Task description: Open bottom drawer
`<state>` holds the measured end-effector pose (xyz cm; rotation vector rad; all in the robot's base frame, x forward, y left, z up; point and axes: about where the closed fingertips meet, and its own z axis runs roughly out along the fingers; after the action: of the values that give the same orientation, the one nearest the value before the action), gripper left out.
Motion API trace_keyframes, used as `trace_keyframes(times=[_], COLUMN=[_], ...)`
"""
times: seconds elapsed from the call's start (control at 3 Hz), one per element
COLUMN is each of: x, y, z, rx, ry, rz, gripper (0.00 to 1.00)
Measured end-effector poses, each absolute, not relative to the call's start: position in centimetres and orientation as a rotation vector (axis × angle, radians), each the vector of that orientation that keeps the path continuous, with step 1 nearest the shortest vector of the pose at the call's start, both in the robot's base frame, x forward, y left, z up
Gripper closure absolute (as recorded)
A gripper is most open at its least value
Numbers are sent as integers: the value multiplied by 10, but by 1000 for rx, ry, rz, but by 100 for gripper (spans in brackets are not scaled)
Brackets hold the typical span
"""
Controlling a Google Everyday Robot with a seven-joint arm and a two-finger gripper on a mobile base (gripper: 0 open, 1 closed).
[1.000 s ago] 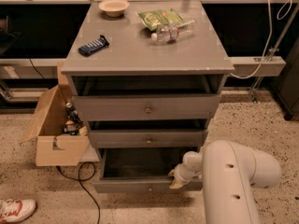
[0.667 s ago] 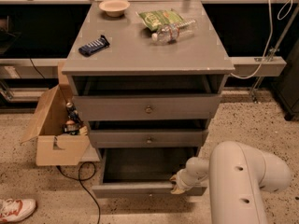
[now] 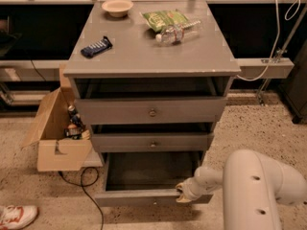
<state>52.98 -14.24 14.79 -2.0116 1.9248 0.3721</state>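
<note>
A white shoe (image 3: 14, 215) is seen at the lower left on the speckled floor, and an open cardboard box (image 3: 60, 152) holding bottles is set just beside the left flank of the grey cabinet (image 3: 218, 87). On its tabletop (image 3: 144, 56) a dark snack bar (image 3: 96, 47) is laid at the left, a small bowl (image 3: 117, 7) at the back, and a green packet (image 3: 165, 19) is touched by a clear bottle (image 3: 176, 32) lying on its side. Below the 2 upper drawers (image 3: 120, 112), the bottom drawer (image 3: 139, 197) is pulled well out. The gripper (image 3: 183, 195) is placed at the top edge of that drawer's front, toward its right end; whether it is closed cannot be told. The white arm (image 3: 259, 188) is seen at the lower right.
</note>
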Motion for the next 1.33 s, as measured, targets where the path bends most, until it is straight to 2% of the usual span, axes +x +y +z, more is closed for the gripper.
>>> trace_keyframes(times=[1.33], x=[511], y=[-139], z=[150], rx=[-1974], ry=[1918], rz=[443], gripper=[100])
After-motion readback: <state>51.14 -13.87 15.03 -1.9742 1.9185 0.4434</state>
